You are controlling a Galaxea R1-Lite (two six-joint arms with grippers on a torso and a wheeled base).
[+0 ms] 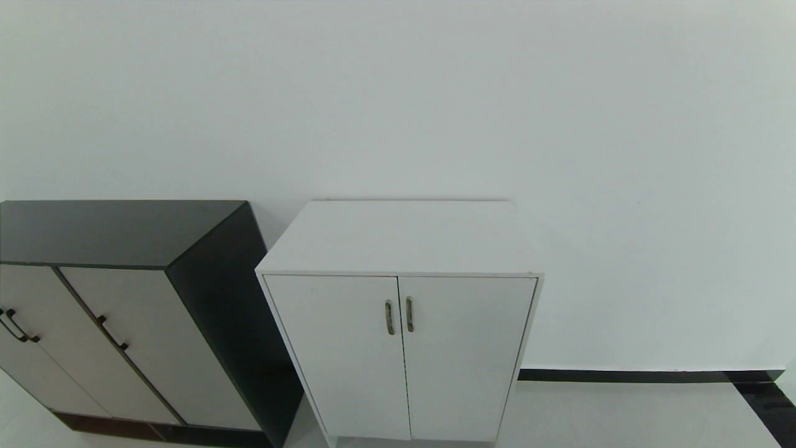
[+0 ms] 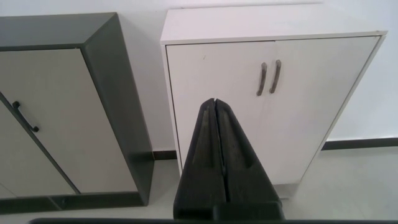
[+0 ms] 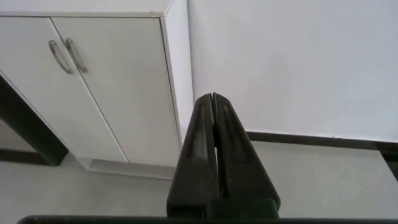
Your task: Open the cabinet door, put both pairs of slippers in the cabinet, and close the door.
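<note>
A white two-door cabinet (image 1: pixel 398 348) stands against the wall with both doors closed. Its two metal handles (image 1: pixel 399 315) sit side by side at the centre seam. The same cabinet (image 2: pixel 267 118) fills the middle of the left wrist view, some way beyond my left gripper (image 2: pixel 214 102), whose black fingers are pressed together on nothing. My right gripper (image 3: pixel 213 98) is likewise shut and empty, off the cabinet's (image 3: pixel 99 87) right front corner and well short of it.
A black cabinet with grey doors (image 1: pixel 118 323) stands close on the white cabinet's left, a narrow gap between them. A black baseboard (image 1: pixel 647 376) runs along the white wall to the right. Pale floor (image 1: pixel 622 417) lies open to the right of the white cabinet.
</note>
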